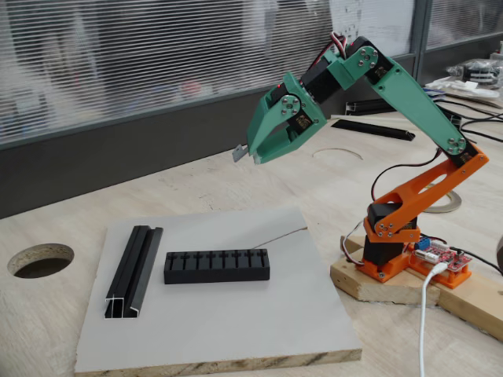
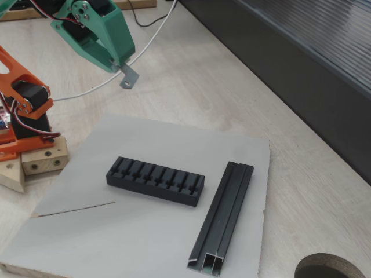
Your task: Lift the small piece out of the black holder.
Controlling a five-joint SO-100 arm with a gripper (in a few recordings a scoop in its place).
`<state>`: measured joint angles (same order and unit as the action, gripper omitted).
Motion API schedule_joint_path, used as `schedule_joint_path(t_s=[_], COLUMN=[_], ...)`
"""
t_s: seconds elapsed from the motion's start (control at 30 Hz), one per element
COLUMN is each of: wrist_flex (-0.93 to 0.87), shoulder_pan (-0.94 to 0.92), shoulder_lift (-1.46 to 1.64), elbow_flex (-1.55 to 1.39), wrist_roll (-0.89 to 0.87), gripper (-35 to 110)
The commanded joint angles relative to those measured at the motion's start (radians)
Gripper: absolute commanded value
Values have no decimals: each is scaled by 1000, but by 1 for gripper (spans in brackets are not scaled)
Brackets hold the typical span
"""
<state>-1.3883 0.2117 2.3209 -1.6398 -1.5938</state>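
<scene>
Fixed view: small piece in end effector

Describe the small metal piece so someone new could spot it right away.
Follow the green arm down to its hand, raised above the grey board. The small piece sticks out of its tip: a flat grey metal tab with a hole, unlike the black holder and rail below.

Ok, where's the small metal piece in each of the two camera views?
A fixed view: the piece is upper centre, held at the gripper tip, high above the board.
The other fixed view: the piece is upper left, sticking out below the green gripper.
Shared landmark: the black holder on the grey board, below the piece in both.
</scene>
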Motion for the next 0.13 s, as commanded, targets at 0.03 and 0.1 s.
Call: schedule_joint_path(t_s=[0.03, 0.1], wrist_flex=[0, 0], shoulder_pan=[0, 5], shoulder_lift=[20, 20], elbow_flex=[12, 9], wrist_roll=[-20, -20], gripper=[7, 7])
